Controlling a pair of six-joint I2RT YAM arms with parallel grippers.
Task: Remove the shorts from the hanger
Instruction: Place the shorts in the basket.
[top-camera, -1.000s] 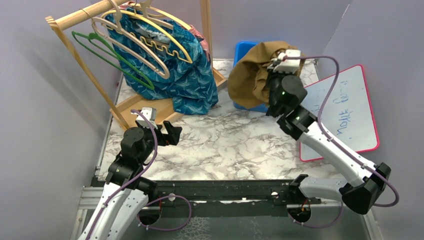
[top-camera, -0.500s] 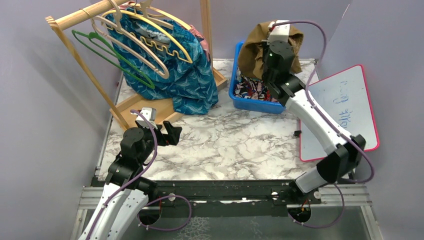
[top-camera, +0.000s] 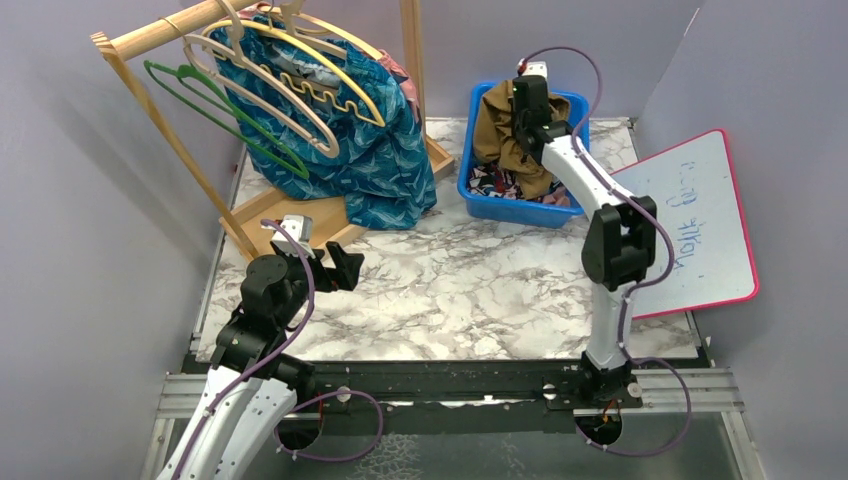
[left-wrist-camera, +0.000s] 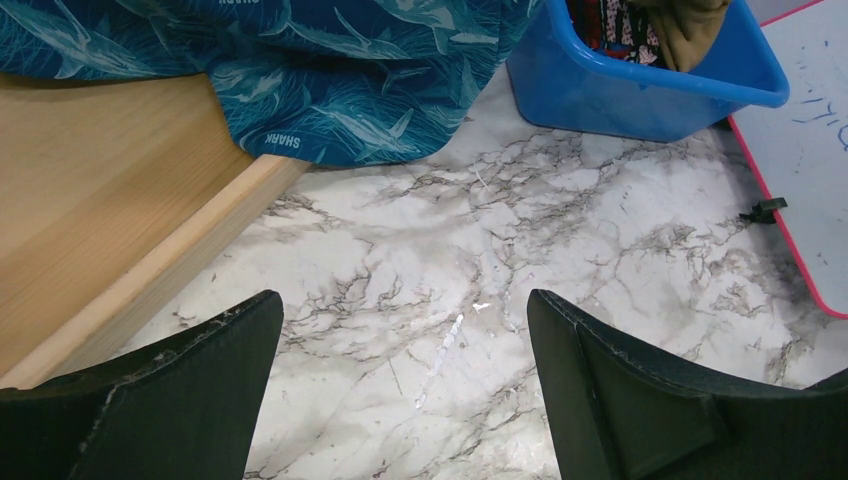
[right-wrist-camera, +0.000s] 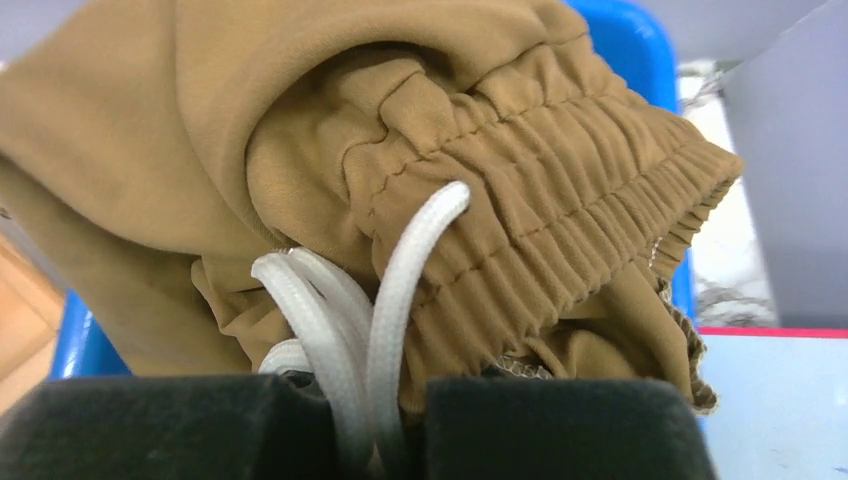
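Dropping the olive-brown shorts (top-camera: 503, 128) into the blue bin (top-camera: 512, 211) is, we judge, the step in hand. The right arm (top-camera: 577, 168) reaches over the bin at the far side of the table (top-camera: 450, 290). The right wrist view shows its jaws clamped on the elastic waistband, with the white drawstring (right-wrist-camera: 385, 300) pinched between them. The cloth sits bunched in the bin on top of the comic-print shorts (top-camera: 492, 181) lying at the bottom. Next, we think, these jaws must part and rise straight up, so the drawstring does not snag and drag the shorts back out. The teal shorts (top-camera: 375, 165) hang on the wooden rack (top-camera: 160, 33) at the far left, among the hangers (top-camera: 340, 75), so we reckon the task is not finished. The left arm's (top-camera: 265, 300) jaws stand wide apart and hold nothing, high over the marble just beside the rack's base, and we expect the teal shorts to call for them next.
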